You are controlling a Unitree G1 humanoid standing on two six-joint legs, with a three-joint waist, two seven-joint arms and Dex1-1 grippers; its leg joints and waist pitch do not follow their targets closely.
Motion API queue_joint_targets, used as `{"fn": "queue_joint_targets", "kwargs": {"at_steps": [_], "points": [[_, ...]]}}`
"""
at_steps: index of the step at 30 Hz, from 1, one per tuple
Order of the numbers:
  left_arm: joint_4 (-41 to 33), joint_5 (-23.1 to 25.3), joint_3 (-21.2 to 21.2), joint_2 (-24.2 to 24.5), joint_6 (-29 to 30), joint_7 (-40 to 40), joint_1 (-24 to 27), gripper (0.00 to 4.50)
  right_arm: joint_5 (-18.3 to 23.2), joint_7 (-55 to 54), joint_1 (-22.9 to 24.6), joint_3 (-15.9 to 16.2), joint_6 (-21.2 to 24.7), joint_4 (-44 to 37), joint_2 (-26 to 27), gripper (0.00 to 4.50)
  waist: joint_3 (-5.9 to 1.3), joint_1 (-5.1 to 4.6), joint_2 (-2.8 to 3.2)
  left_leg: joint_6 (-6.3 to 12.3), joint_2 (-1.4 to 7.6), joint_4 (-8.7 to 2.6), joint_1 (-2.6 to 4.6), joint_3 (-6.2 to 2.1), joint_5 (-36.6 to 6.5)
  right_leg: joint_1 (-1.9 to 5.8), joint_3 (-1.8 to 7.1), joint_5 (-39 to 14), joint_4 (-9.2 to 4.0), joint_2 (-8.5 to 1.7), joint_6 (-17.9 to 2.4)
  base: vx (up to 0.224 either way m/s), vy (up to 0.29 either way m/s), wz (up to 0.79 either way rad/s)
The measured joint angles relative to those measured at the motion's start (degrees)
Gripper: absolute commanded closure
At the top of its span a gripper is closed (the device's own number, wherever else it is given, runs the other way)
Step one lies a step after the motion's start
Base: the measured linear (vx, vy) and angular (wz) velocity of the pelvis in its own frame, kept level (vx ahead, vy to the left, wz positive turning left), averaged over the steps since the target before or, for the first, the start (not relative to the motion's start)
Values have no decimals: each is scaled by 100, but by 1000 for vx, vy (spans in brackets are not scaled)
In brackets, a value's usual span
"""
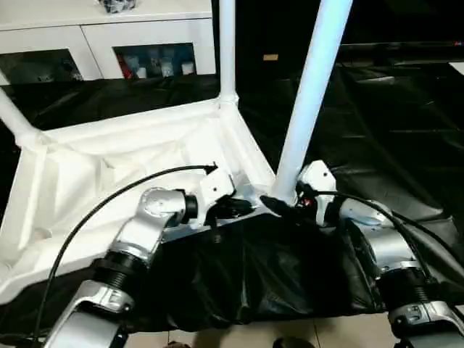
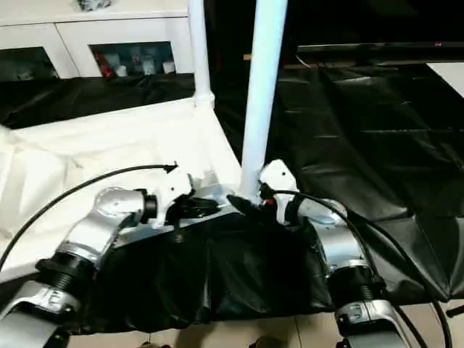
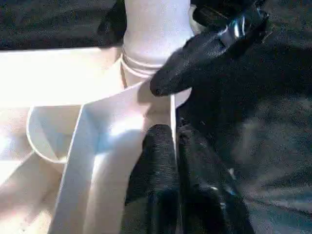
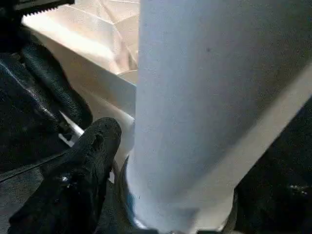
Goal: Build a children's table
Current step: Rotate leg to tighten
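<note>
Across the black-sheeted worktop, the white ribbed plastic tabletop lies underside up. Its near rim is pinched by the left hand, steadying it. At the near corner socket, the long white tubular leg is straddled at its base by the spread right hand, for seating.

So the bench is covered in a wrinkly black plastic sheet, and it hangs over the front edge down toward the tiled floor. Lying right on the sheet is the white tabletop, flipped so the ribbed underside faces up, taking up the left half. 3 legs stand up out of its corner sockets. The right half is just bare sheet.
</note>
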Motion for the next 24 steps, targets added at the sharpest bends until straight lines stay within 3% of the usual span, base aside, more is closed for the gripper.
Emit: {"fn": "queue_joint_targets", "kwargs": {"at_steps": [2,13,18,24], "points": [[-20,-4,-4,94,34,-62,31,369,-1,55,-31,1,-38,55,-21,87,2,12,-3,0,0,6,0,0,0,0,0,0,-1,-2,0,0,0,0],[202,-63,-53,174,56,-237,-107,369,27,169,-129,92,-220,252,-64,87,4,17,-7,3,0,15,-2,1,0,0,0,1,6,1,-2,0,0,0],[378,-59,-142,114,33,-285,-243,423,38,171,-129,93,-274,284,-92,87,1,43,-3,4,-1,24,-3,1,1,1,0,2,14,0,-3,0,0,0],[577,-64,-191,85,37,-377,-361,447,42,261,-132,122,-321,314,-149,87,1,125,-2,4,1,48,0,-2,1,0,2,2,43,0,-3,0,0,0]]}}
